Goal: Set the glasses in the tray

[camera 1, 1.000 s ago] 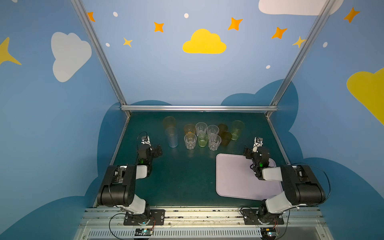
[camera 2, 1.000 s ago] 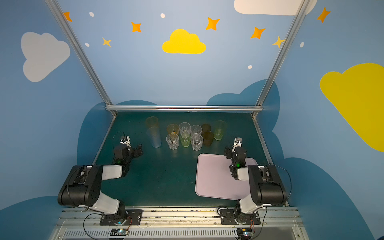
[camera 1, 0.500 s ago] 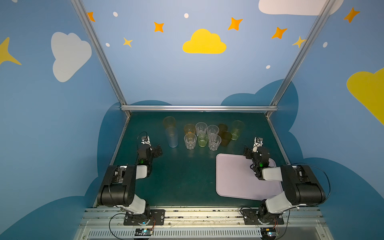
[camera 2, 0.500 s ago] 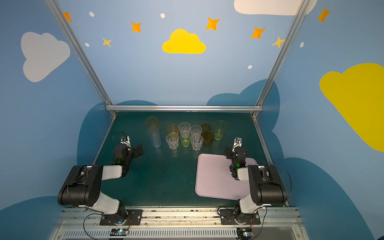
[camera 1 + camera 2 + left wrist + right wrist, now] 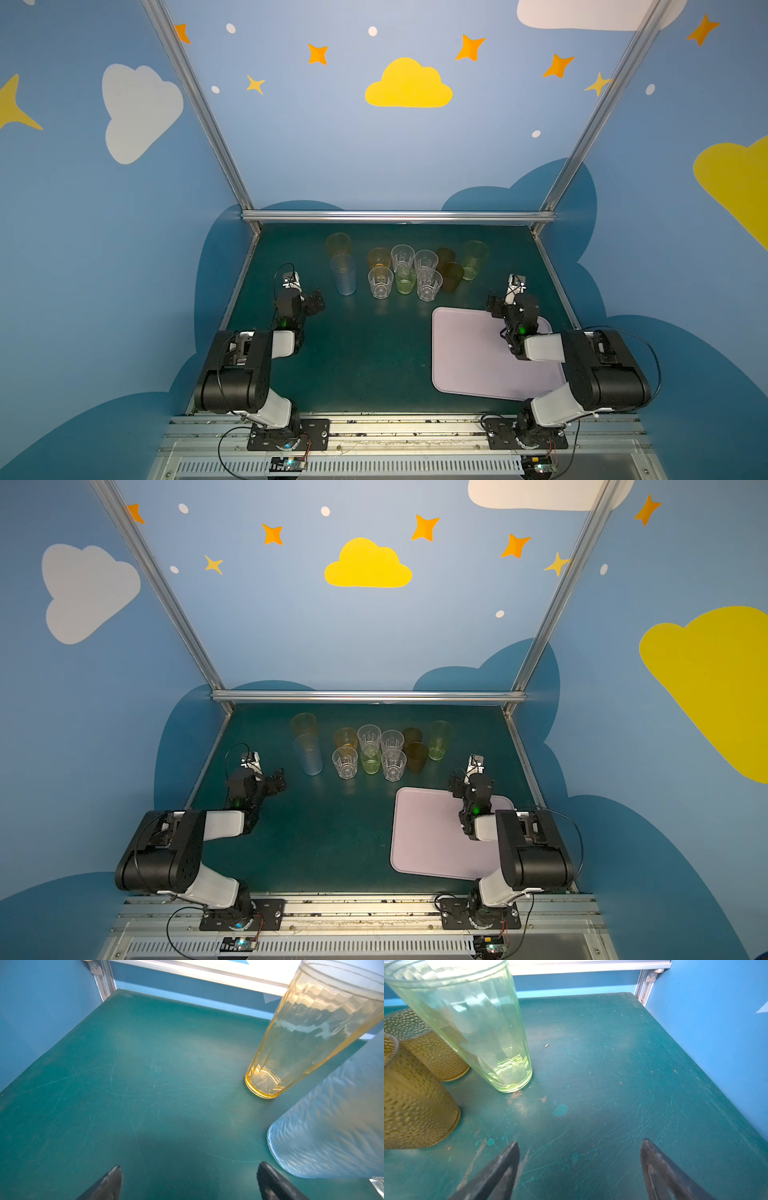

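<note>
Eleven glasses [image 5: 402, 257] off one tray [image 5: 465, 361]; left pincer [image 5: 189, 1166], right pincer [image 5: 580, 1142] gaping.

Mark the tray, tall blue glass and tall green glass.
tray [image 5: 465, 365], in a top view, bare floor.
tall blue glass [image 5: 344, 278], in a top view, wall.
tall green glass [image 5: 477, 1028], right wrist view, wall.

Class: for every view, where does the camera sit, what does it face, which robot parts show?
Both top views: overhead, front, looking down on tray and glasses; both arms show.
Left wrist: low, facing back-left corner; open left gripper shows.
Right wrist: low, facing back-right corner; open right gripper shows.
Shared: tall orange glass, left wrist and both top views.
</note>
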Robot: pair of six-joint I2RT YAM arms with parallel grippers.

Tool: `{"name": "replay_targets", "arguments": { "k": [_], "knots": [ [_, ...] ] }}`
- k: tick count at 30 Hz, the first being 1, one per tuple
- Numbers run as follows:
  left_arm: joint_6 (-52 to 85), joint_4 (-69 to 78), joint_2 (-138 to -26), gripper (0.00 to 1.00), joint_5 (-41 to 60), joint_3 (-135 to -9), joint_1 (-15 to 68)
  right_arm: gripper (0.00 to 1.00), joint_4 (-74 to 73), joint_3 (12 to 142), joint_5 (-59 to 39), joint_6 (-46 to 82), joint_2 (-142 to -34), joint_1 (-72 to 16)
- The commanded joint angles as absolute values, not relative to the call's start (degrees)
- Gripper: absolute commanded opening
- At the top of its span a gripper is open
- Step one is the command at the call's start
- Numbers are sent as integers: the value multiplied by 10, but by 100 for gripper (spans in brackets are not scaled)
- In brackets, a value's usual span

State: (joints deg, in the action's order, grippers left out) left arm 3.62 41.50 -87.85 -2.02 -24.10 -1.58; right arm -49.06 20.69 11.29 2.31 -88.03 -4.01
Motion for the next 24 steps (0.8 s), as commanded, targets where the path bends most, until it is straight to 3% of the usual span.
{"name": "replay_targets", "arguments": {
  "k": [1,12,16,20,24],
  "knots": [
    [32,419,-873,100,-18,-245,-17,89,-488,218,109,20,-872,-42],
    [34,397,-856,100,-60,-251,-3,89,-495,217,109,15,-869,-43],
    [45,280,-812,100,-125,-292,6,89,-422,228,123,10,-812,-50],
    [55,267,-779,100,-156,-288,15,89,-352,230,163,31,-760,-50],
    [83,178,-717,100,-183,-309,35,89,-210,273,190,77,-707,-51]
  ]
}}
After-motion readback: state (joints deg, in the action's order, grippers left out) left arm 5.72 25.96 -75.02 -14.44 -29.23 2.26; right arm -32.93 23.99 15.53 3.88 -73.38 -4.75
